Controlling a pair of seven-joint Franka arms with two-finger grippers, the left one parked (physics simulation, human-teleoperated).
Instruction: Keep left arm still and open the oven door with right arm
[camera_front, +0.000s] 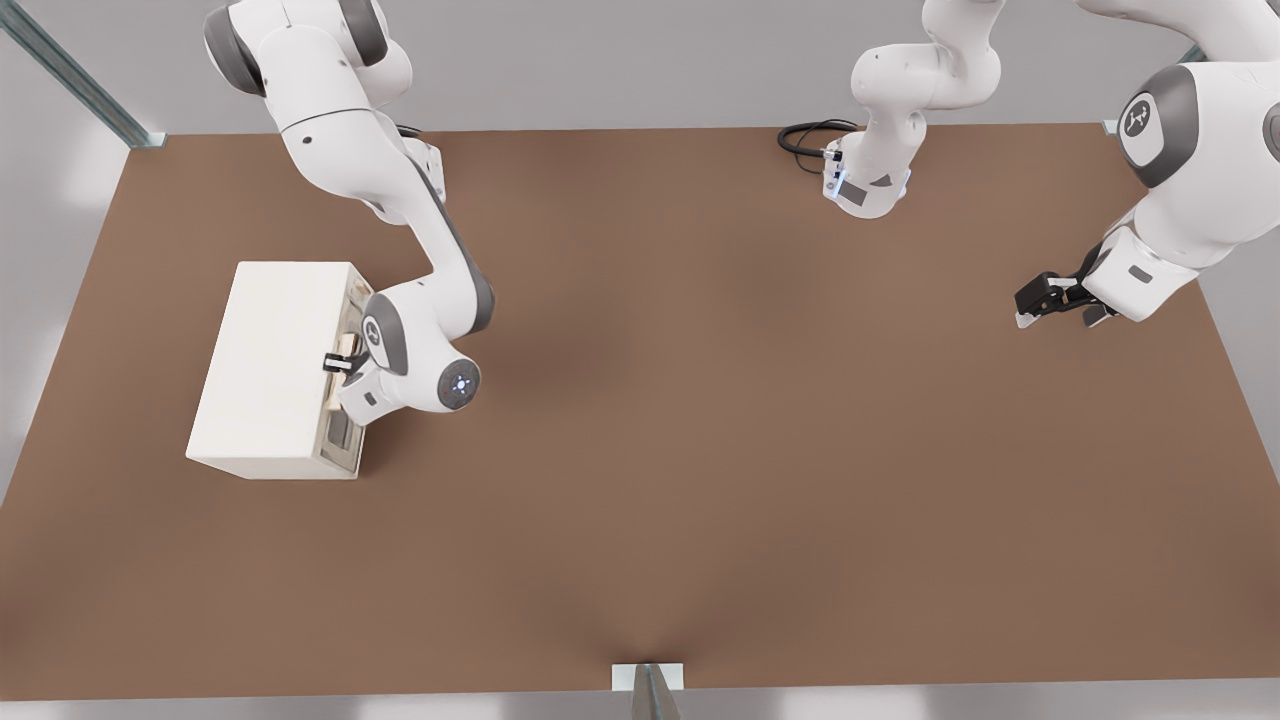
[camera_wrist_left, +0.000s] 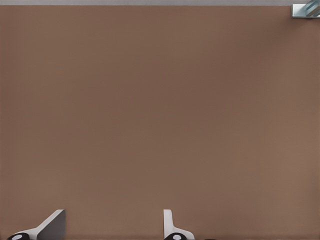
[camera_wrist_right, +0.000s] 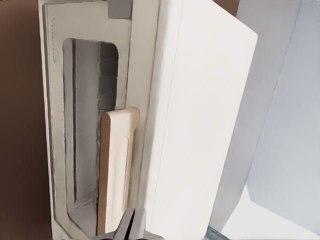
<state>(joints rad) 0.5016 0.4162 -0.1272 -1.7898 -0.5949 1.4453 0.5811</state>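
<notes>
Near the table's (camera_front: 700, 480) left edge in the front view stands the cream oven (camera_front: 270, 365), its door (camera_front: 345, 375) facing the table's middle. At that door the right arm (camera_front: 420, 290) holds its gripper (camera_front: 338, 362) on the pale tan handle (camera_wrist_right: 116, 170), fingers shut together at the bar's side. From the right wrist view, the door's dark window (camera_wrist_right: 85, 135) lies just beside the handle.
</notes>
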